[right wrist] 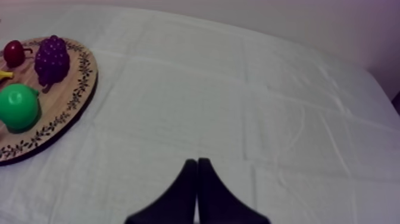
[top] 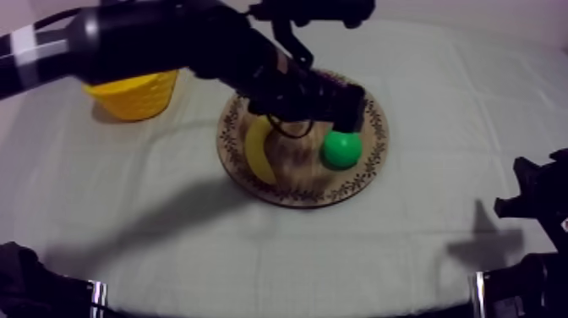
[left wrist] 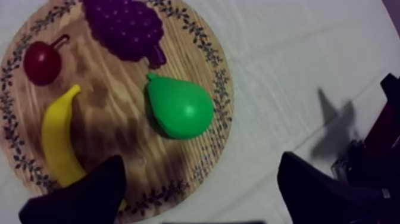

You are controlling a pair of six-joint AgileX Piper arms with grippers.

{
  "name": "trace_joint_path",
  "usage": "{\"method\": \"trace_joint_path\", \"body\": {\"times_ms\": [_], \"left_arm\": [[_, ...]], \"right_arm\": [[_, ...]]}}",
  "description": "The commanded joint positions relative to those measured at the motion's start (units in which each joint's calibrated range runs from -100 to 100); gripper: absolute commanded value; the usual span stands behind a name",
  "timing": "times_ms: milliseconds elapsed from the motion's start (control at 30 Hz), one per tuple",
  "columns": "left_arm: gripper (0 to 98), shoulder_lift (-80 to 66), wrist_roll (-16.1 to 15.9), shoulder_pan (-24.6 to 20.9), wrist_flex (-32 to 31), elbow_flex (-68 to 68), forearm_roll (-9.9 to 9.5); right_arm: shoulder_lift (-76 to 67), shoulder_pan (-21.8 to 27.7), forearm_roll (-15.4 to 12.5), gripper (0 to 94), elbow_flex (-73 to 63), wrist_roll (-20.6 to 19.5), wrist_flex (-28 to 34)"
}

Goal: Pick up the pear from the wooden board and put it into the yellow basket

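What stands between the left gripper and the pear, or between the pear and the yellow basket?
Nothing visible lies between the open left gripper and the pear. Toward the yellow basket, the banana lies on the board on that side of the pear; a lifted carry should probably pass over it.
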Motion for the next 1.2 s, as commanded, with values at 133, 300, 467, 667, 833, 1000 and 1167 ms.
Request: {"method": "trace_joint_path", "body": {"times_ms": [133,300,467,667,833,1000,1167], "left_arm": [[95.7,13.0,-5.0,-0.4,3.8,-11.7,5.02],[95.5,20.0,-4.5,-0.5,10.0,-21.2,5.99],[95.0,23.9,-2.9,-0.6,14.7,-26.6,6.49],[93.9,27.7,-1.1,-1.7,19.5,-31.3,7.56],[87.6,32.3,0.1,-3.4,24.4,-36.6,9.38],[77.3,35.5,1.4,-4.5,28.2,-39.6,10.83],[73.7,37.3,1.7,-4.9,31.9,-40.4,13.1]], "right_arm": [[0.0,0.0,0.0,0.3,0.0,0.0,0.0],[0.0,0.0,0.0,0.3,0.0,0.0,0.0],[0.0,0.0,0.0,0.3,0.0,0.0,0.0],[0.0,0.0,0.0,0.3,0.0,0.0,0.0],[0.0,0.0,0.0,0.3,0.0,0.0,0.0],[0.0,0.0,0.0,0.3,0.0,0.0,0.0],[0.0,0.0,0.0,0.3,0.0,0.0,0.0]]}}
